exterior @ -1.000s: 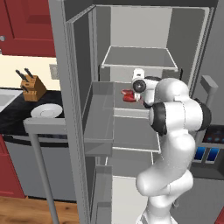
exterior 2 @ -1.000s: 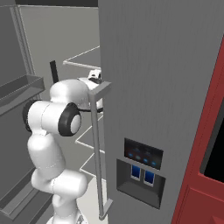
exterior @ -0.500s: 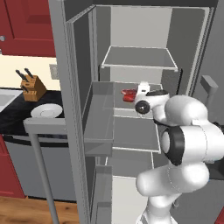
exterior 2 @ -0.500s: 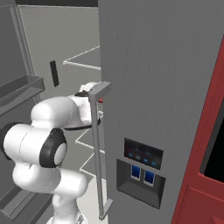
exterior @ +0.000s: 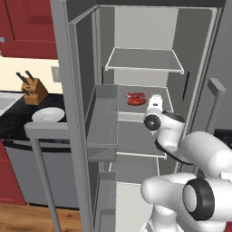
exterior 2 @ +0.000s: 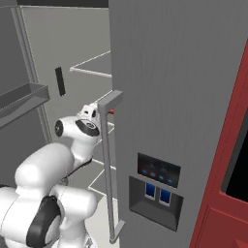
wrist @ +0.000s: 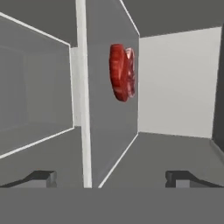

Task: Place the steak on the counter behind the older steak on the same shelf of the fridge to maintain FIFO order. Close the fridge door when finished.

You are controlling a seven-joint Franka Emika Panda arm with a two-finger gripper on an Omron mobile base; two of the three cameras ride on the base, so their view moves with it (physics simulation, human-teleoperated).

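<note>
Two dark red steaks (exterior: 135, 98) lie one behind the other on the middle shelf (exterior: 156, 93) of the open fridge (exterior: 145, 45). In the hand view, which is rolled sideways, the steaks (wrist: 121, 72) sit well ahead of my gripper (wrist: 109, 177). Its fingertips (wrist: 41, 177) are wide apart with nothing between them. My gripper (exterior: 154, 100) hovers just in front of that shelf, a short way right of the meat. The fridge door (exterior: 74, 118) stands open at the left, its grey bins (exterior: 103, 131) facing inward. A sliver of red steak (exterior 2: 111, 111) peeks past the other door's handle.
The black counter (exterior: 13, 124) at the left carries a white plate (exterior: 47, 114) and a knife block (exterior: 32, 90). The open door's long bar handle (exterior: 41, 172) stands in front of it. At the right is the dispenser door (exterior 2: 160, 179) with its own handle (exterior 2: 107, 164).
My hand has drawn back out of the shelf toward the base, and the arm has folded lower. The steaks stay where they lay on the shelf.
</note>
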